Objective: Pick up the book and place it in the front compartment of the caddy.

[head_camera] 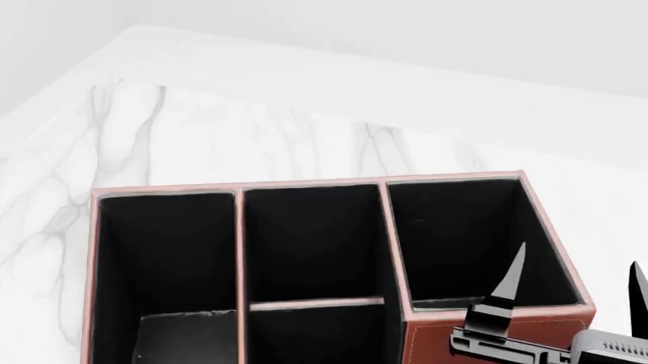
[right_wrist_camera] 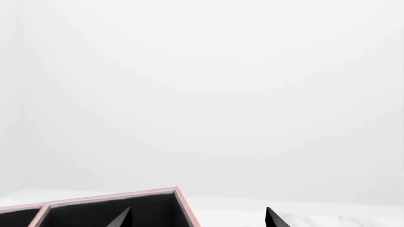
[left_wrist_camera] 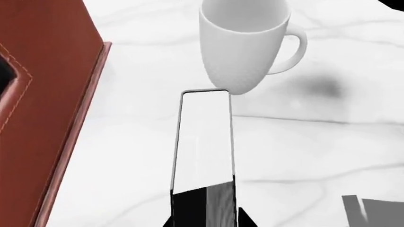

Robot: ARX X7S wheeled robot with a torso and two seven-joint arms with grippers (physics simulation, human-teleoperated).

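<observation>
Caddy: reddish-brown leather-look desk organizer [head_camera: 506, 334] with black lining and pinkish rims, seen from above in the head view; its outer wall also shows in the left wrist view.
Caddy pockets: a long pocket on the left with a grey patch low inside it; two middle pockets split by a low pinkish divider; a deeper pocket on the right. Only dark lining shows in them.
Front compartment: squarish black-lined pocket [head_camera: 314, 337] on the near side of the low divider, cut off by the frame edge.
Book: small thick book with black cover and white page edges [left_wrist_camera: 205, 142], outside the caddy, beside its outer wall over the white marble tabletop [left_wrist_camera: 328, 156].
Book axis: long axis runs straight away from the left wrist camera, page edges facing the camera, far end pointing at the white handled mug [left_wrist_camera: 243, 42].
Left gripper [left_wrist_camera: 205, 221]: dark finger parts sit tight against both covers at the book's near end, pinching it.
Right gripper [head_camera: 574, 292]: black fingers spread apart, nothing between them, above the caddy's right-hand corner.
</observation>
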